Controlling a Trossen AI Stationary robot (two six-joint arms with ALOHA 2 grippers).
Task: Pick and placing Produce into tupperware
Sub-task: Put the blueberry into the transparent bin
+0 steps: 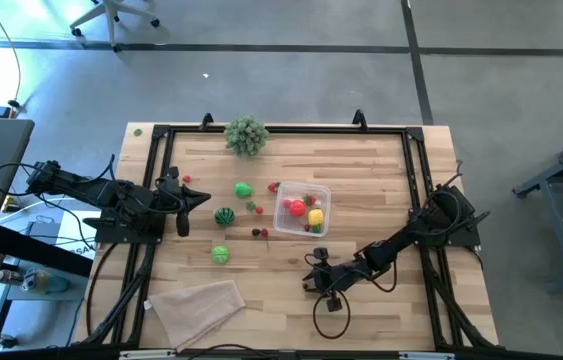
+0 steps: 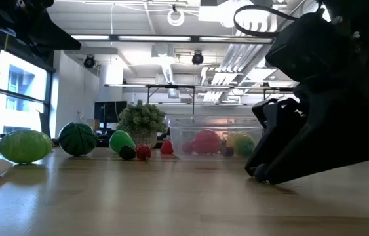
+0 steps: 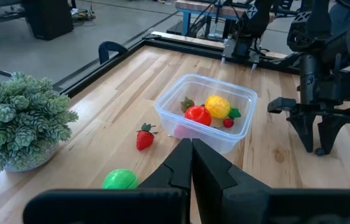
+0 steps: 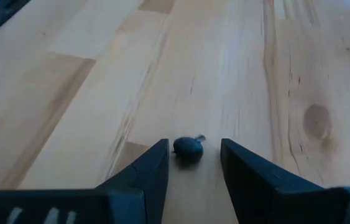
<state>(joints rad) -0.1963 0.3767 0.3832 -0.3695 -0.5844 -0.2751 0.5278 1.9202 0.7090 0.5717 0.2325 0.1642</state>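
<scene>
Several pieces of produce are not yet in the tupperware (image 1: pixel 302 211): going from the left, a light green ball (image 1: pixel 220 254), a dark striped ball (image 1: pixel 224 215), a green fruit (image 1: pixel 244 189) and a few small red berries (image 1: pixel 258 232) lie on the table (image 1: pixel 381 170), while the clear box near the middle already holds a red and a yellow piece. The left gripper (image 3: pixel 191 149) waits at the left edge with its fingers pressed together and empty. The right gripper (image 4: pixel 193 163) is low over the wood in front of the box, its fingers half apart on both sides of a small dark berry (image 4: pixel 188 148), not touching it, so I judge the step is picking; next the fingers should close gently and lift. From above this berry is a small dark spot between the fingertips, and its kind is hard to tell
</scene>
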